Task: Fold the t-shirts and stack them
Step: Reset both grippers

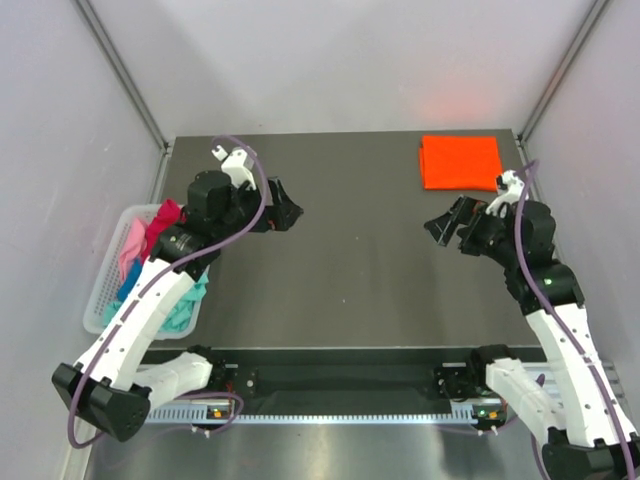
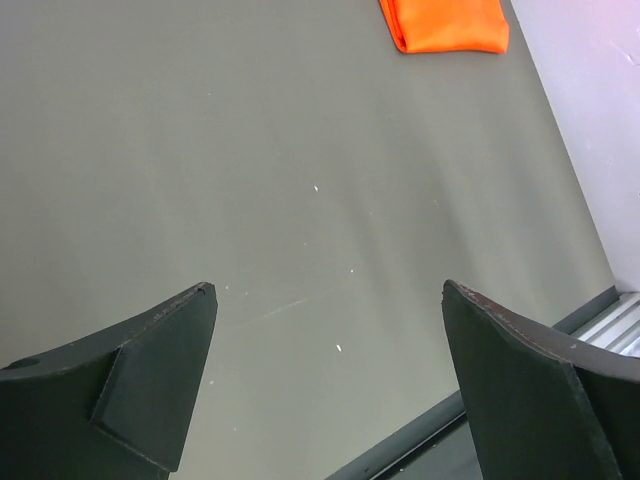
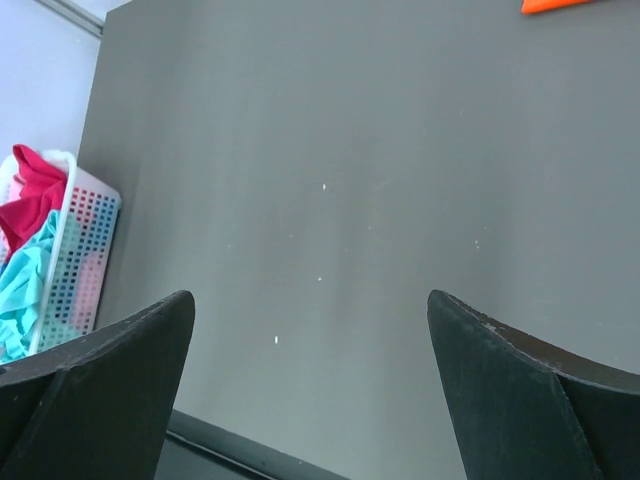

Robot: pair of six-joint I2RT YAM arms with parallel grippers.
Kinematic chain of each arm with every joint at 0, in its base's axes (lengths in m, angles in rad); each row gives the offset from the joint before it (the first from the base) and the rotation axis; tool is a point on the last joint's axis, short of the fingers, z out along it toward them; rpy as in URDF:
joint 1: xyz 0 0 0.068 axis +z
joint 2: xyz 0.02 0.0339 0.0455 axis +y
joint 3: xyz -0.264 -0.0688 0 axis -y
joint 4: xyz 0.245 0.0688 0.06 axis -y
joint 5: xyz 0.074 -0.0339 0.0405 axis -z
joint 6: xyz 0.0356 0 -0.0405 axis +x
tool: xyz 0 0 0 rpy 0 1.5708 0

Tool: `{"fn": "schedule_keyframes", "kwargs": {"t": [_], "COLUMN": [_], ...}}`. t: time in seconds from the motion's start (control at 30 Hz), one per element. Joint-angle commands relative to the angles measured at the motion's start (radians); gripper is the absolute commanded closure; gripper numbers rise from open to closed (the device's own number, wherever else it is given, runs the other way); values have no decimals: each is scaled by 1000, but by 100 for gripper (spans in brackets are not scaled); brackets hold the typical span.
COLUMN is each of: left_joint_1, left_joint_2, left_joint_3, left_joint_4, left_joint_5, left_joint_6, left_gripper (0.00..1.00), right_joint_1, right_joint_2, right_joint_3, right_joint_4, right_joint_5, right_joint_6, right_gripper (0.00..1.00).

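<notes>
Left jaws and right jaws spread wide over table (image 1: 350,290) middle. Orange t-shirt (image 1: 460,162) folded flat, far right corner. Magenta t-shirt (image 1: 165,222), pink t-shirt (image 1: 130,248), teal t-shirt (image 1: 185,305) heaped in basket (image 1: 98,290), left edge.

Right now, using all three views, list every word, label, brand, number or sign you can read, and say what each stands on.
None can be read.
The folded orange t-shirt is plain cloth with no print showing.
The shirts in the white basket show no lettering.
The left pincer and right pincer show no markings.
Any print on the arm bases is too small to tell.
</notes>
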Motion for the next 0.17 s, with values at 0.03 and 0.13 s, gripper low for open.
{"fn": "schedule_keyframes", "kwargs": {"t": [0.03,0.13], "left_joint_1": [0,0], "left_joint_2": [-13,-11], "left_joint_3": [16,10], "left_joint_4": [15,10], "left_joint_5": [-5,-19], "left_joint_6": [18,30], "left_gripper": [1,1], "right_joint_1": [2,1], "right_joint_2": [-20,-16], "right_joint_3": [25,28], "right_joint_4": [44,46], "right_joint_5": [10,26], "right_joint_6": [-7,-4], "right_gripper": [0,0]}}
